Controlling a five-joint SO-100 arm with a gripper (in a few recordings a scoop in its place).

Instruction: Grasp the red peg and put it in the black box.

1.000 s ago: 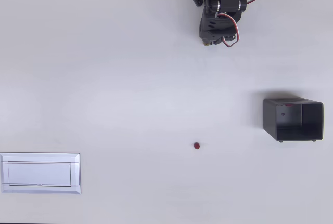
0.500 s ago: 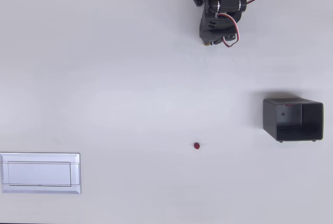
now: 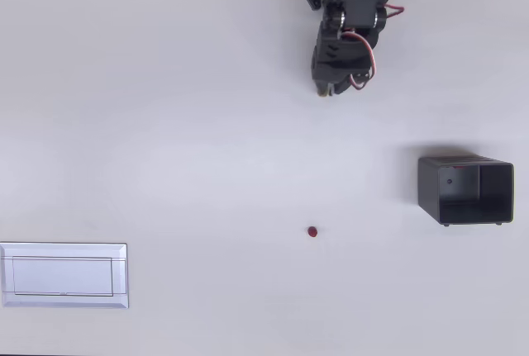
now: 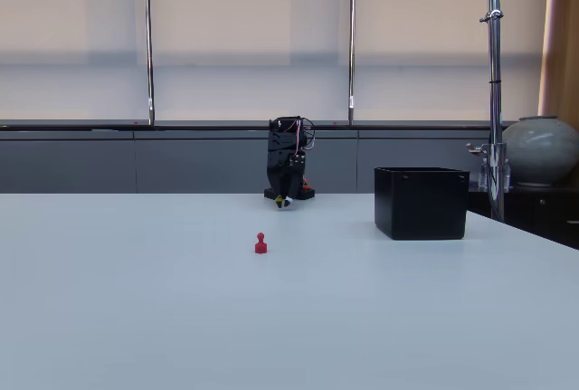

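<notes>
**Small peg, long reach: where the grasp could fail**

In the overhead view the gripper (image 3: pixel 333 83) hangs at the upper middle of the frame, folded close to the arm's base. Whether its fingers are spread or pressed together I cannot tell; they are too small and dark in both views.

The red peg (image 3: pixel 312 231) stands alone on the white table (image 3: pixel 165 125), lower centre of the overhead view, well apart from the gripper. In the fixed view the peg (image 4: pixel 261 243) is upright, a little left of centre. The black box (image 3: pixel 465 190) sits at the right edge, also well apart from the peg.

The main risk, I think, is the peg's size. A slightly misaligned descent could knock it over or make it roll away. A weak pinch could drop it during the carry to the box.

The flat white tray (image 3: pixel 64 275) at lower left is far from the path and should not disturb.
</notes>
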